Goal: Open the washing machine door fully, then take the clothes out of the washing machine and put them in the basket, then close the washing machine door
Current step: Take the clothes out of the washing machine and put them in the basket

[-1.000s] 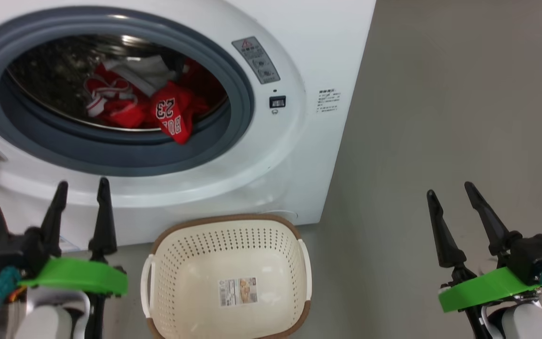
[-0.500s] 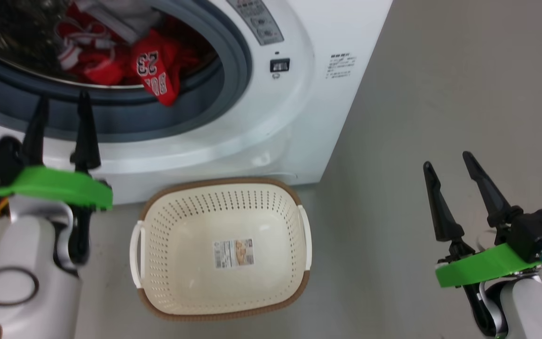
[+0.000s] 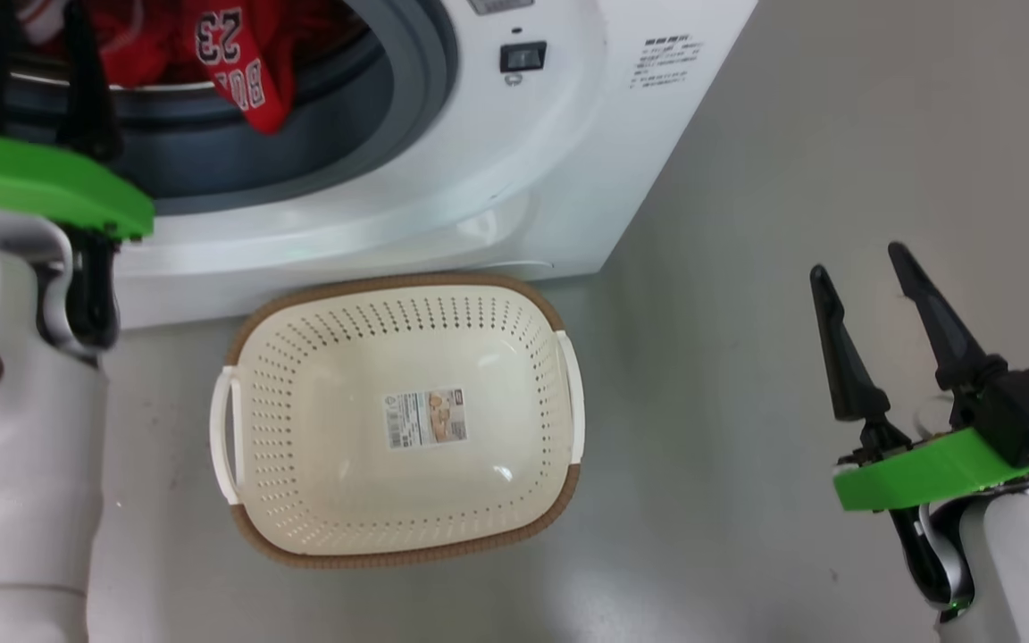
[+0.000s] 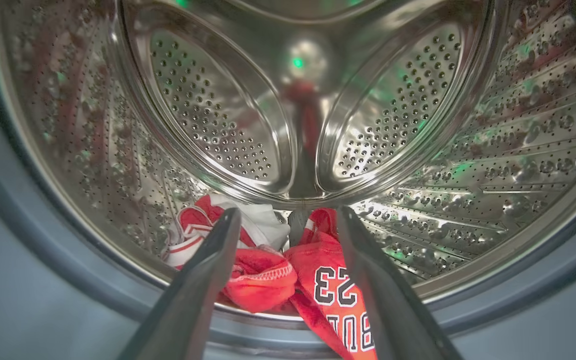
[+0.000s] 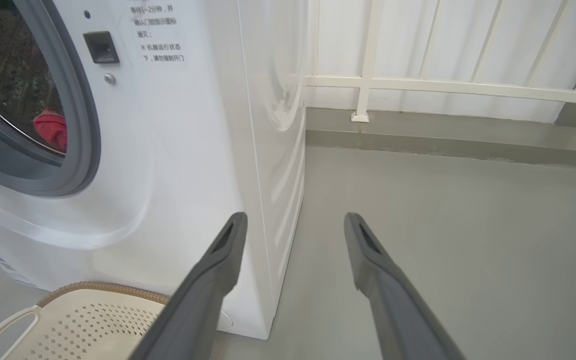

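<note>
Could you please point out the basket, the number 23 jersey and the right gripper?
basket (image 3: 300, 402), head view, perforated left inner wall.
number 23 jersey (image 4: 335, 287), left wrist view, on the printed 23.
right gripper (image 3: 857, 259), head view, midway between its fingertips.

It looked like a home laundry corner: a big white front-loading washing machine (image 3: 568, 134) stood on bare grey floor (image 3: 747, 402) before a white railed wall (image 5: 443, 50).
</note>
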You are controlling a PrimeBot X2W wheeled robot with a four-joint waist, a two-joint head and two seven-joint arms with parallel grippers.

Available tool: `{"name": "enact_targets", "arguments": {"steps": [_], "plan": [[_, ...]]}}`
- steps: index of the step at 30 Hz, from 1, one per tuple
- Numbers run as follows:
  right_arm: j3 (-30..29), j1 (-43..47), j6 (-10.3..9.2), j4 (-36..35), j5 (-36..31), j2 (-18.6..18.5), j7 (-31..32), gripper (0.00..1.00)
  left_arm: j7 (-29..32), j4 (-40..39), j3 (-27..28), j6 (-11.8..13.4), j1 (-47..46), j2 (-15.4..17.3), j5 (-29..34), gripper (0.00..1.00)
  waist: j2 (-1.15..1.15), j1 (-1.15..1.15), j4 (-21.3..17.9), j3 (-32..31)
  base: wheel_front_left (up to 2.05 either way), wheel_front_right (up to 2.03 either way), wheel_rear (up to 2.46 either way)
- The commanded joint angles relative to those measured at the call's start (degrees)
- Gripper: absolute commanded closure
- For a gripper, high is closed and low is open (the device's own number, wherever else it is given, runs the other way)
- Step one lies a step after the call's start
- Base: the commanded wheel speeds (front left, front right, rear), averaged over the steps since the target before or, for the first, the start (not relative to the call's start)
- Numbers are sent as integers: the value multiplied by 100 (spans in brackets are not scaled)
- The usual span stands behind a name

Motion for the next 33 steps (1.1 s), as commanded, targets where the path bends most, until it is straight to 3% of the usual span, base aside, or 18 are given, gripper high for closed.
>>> {"name": "enact_targets", "arguments": {"steps": [1, 12, 24, 25, 26, 27, 33], "plan": [[140, -68, 37, -165, -74, -51, -37, 0, -47, -35, 101, -10, -127, 250, 33, 0, 0, 0, -32, 144, 0, 0, 0], [355, -345, 37, -122, -41, 32, -37, 0, 110, 1277, -344, 172, -1216, 408, 482, 0, 0, 0, -221, 486, 0, 0, 0], [408, -494, 37, -131, 78, 147, -37, 0, 628, 2185, -1154, 745, -1794, 814, 1335, 0, 0, 0, -467, 711, 0, 0, 0], [406, -498, 37, -129, 86, 157, -37, 0, 651, 2218, -1189, 766, -1816, 829, 1363, 29, 0, 0, -477, 721, 0, 0, 0], [405, -504, 37, -126, 92, 165, -37, 0, 653, 2242, -1210, 786, -1835, 843, 1377, 71, 0, 0, -485, 728, 0, 0, 0], [404, -512, 37, -120, 97, 173, -37, 0, 677, 2270, -1239, 794, -1855, 860, 1397, 100, 0, 0, -491, 733, 0, 0, 0], [379, -552, 37, -83, 113, 207, -37, 0, 706, 2355, -1289, 762, -1922, 897, 1383, 100, 0, 0, -489, 740, 0, 0, 0]]}}
